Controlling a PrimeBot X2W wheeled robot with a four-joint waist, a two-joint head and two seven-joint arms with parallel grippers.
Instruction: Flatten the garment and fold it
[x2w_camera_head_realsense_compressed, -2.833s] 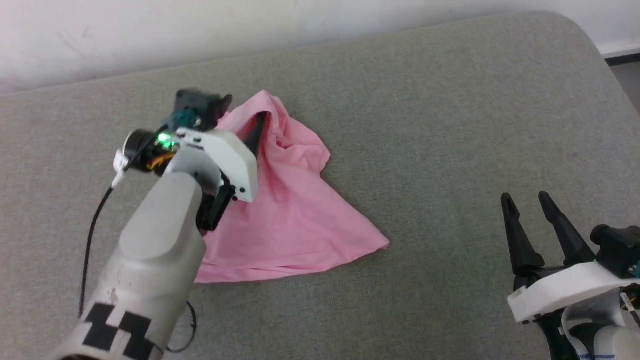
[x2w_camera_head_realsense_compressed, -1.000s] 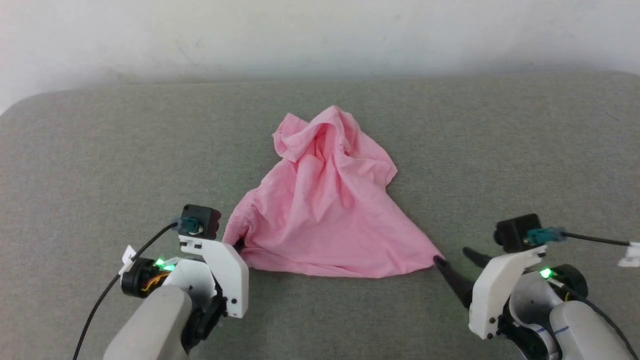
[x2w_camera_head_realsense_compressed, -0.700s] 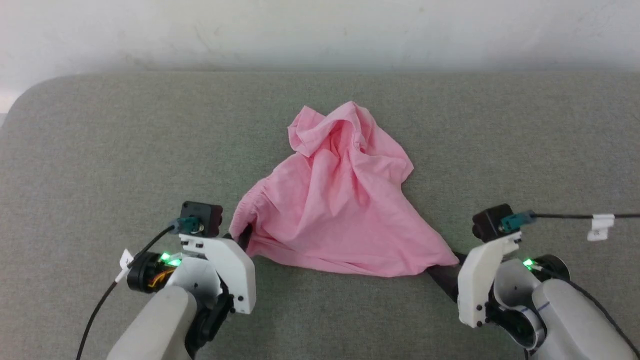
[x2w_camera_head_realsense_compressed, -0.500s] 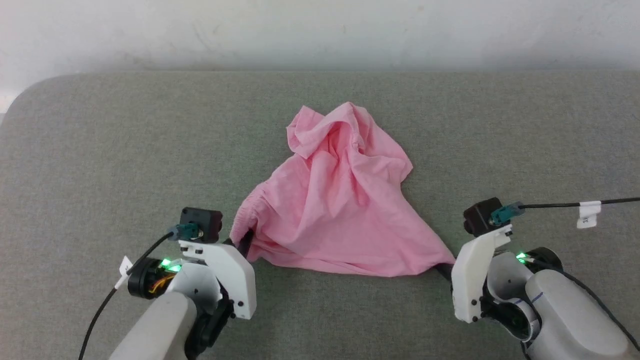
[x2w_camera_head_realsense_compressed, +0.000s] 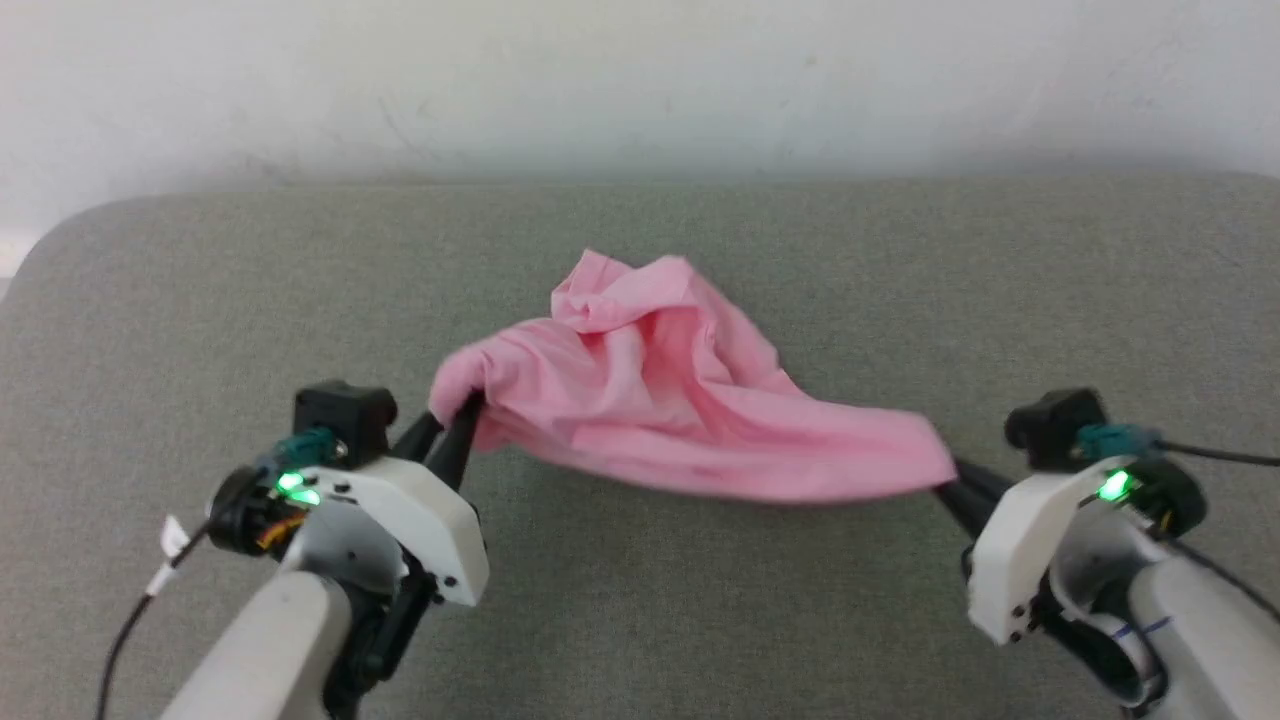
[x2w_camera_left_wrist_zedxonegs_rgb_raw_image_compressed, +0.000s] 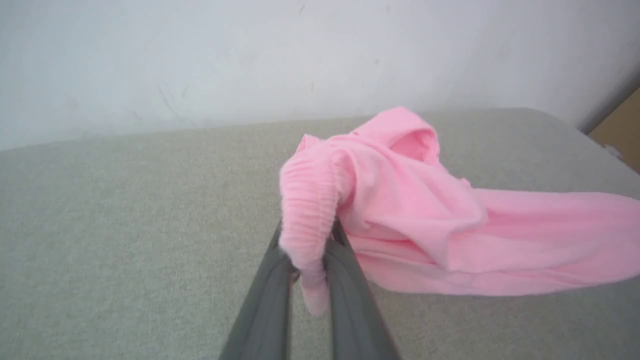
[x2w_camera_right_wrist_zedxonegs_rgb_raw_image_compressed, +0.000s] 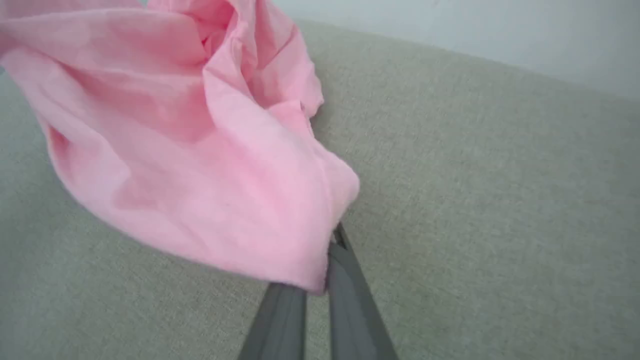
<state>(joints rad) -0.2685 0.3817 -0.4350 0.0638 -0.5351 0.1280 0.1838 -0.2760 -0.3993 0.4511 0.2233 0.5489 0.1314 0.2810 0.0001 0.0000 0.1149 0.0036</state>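
The pink garment (x2w_camera_head_realsense_compressed: 680, 400) hangs stretched between my two grippers, its front edge raised off the grey padded surface (x2w_camera_head_realsense_compressed: 700, 620) and its far part bunched and still resting there. My left gripper (x2w_camera_head_realsense_compressed: 458, 418) is shut on the gathered waistband corner (x2w_camera_left_wrist_zedxonegs_rgb_raw_image_compressed: 306, 220), which is pinched between the fingers (x2w_camera_left_wrist_zedxonegs_rgb_raw_image_compressed: 345, 290) in the left wrist view. At the opposite corner, my right gripper (x2w_camera_head_realsense_compressed: 948, 482) is shut on the cloth (x2w_camera_right_wrist_zedxonegs_rgb_raw_image_compressed: 200, 165), with the cloth draping over the fingertips (x2w_camera_right_wrist_zedxonegs_rgb_raw_image_compressed: 345, 280). The garment is wrinkled and folded over itself in the middle.
A white wall (x2w_camera_head_realsense_compressed: 640, 80) rises just behind the surface's far edge. The surface's rounded left corner (x2w_camera_head_realsense_compressed: 40, 260) is in the head view. A tan object (x2w_camera_left_wrist_zedxonegs_rgb_raw_image_compressed: 620, 130) stands beyond the surface's right end in the left wrist view.
My right gripper closed on the garment's right corner. Both grippers then rose, lifting the front edge off the surface and pulling it taut. The head camera also shifted.
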